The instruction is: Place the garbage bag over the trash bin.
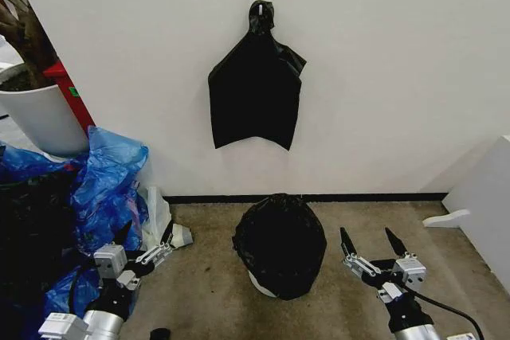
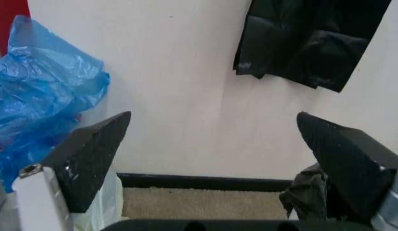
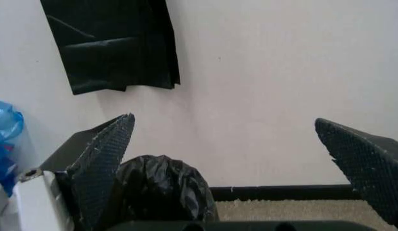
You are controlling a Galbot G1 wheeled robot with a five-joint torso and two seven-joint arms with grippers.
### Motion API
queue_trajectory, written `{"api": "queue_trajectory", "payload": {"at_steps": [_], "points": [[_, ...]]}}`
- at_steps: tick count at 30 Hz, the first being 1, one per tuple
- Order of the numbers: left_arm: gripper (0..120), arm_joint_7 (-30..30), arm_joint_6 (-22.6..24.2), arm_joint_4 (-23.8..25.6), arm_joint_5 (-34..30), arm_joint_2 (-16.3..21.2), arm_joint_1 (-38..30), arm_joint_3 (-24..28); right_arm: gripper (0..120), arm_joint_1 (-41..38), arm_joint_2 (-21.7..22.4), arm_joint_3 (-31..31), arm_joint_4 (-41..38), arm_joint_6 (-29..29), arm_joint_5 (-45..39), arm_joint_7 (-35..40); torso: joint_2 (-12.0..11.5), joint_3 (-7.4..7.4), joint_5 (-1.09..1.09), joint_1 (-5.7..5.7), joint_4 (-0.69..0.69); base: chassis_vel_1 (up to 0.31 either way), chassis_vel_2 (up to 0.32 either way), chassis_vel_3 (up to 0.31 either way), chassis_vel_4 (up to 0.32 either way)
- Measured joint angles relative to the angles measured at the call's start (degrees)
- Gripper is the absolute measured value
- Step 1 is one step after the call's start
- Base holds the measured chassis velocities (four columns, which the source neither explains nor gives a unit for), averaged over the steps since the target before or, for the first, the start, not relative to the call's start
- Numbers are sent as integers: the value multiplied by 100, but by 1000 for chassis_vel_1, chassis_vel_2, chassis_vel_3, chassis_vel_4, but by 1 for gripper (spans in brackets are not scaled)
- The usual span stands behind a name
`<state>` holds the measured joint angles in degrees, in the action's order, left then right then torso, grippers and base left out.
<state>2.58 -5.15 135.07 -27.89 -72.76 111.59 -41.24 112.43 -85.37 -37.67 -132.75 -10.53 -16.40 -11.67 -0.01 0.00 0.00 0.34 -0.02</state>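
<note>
The garbage bag [image 1: 279, 243] is crinkly black plastic draped over the trash bin on the carpet near the wall. Only a white sliver of the trash bin [image 1: 258, 283] shows under the bag's lower left edge. My left gripper [image 1: 147, 242] hangs open to the left of the covered bin, apart from it and holding nothing. My right gripper [image 1: 368, 243] stands open to the bin's right, also apart from it. In the right wrist view the bagged bin [image 3: 159, 191] sits low beside one finger [image 3: 99, 161]. In the left wrist view a fold of the bag [image 2: 306, 192] shows by one finger [image 2: 343, 163].
A second black bag [image 1: 255, 93] hangs flat from a white hook on the wall above the bin. Blue plastic bags [image 1: 107, 181] and a white plant pot [image 1: 44, 117] crowd the left. A white cabinet [image 1: 486, 197] stands at the right. The covered bin stands between the grippers.
</note>
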Motion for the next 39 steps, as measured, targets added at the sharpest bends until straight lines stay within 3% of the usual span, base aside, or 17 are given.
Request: {"api": "queue_trajectory", "payload": {"at_steps": [39], "points": [[100, -1, 7, -9, -1, 4, -1, 2, 100, -1, 1, 0, -3, 6, -7, 5, 1, 0, 0, 0, 0, 0, 0, 0, 0]]}}
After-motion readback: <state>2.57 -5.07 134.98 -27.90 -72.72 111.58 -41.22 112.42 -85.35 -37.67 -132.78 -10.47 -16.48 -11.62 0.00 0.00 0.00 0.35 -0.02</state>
